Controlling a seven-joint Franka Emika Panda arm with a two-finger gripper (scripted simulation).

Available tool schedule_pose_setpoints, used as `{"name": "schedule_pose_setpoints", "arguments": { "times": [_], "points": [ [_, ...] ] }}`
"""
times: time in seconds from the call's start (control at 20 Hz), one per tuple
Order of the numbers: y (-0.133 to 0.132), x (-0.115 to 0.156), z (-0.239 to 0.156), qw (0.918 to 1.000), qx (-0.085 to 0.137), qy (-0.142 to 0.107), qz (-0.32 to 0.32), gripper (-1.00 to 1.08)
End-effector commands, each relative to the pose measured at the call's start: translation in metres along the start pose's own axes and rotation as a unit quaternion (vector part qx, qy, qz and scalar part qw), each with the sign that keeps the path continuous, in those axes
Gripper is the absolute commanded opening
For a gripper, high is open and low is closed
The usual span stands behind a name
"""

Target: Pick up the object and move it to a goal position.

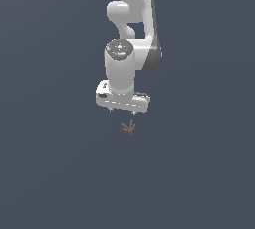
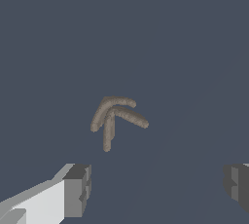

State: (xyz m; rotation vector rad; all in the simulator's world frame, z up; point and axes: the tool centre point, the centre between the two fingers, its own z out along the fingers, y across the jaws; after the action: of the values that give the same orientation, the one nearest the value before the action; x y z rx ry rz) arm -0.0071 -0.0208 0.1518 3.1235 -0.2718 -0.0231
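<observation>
object [image 1: 128,128]: dark brown | gripper [image 1: 122,113]: white, grey pads [image 2: 78,190] | ground [image 1: 50,173]: slate blue

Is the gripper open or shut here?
Open. In the wrist view the gripper has its fingertips far apart, the forked object lying beyond them, ungrasped.

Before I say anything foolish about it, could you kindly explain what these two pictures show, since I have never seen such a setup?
Both are simulator renders of one moment. The exterior view shows a white robot arm reaching down, ending in its claw. Just below it in that view lies a tiny dark brown forked object on a plain dark surface. The wrist view comes from a camera on the arm itself, looking past the two grey fingertips at the same object. The claw is open and holds nothing; the object lies beyond the fingertips, untouched.
</observation>
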Motion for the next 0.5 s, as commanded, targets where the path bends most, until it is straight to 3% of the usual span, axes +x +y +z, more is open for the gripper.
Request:
{"name": "schedule_pose_setpoints", "arguments": {
  "times": [0.0,0.45],
  "points": [
    [-0.002,0.001,0.003,0.9996,0.001,0.000,0.027,1.00],
    [-0.010,0.007,0.017,0.9894,0.004,0.000,0.145,1.00]
  ]
}}
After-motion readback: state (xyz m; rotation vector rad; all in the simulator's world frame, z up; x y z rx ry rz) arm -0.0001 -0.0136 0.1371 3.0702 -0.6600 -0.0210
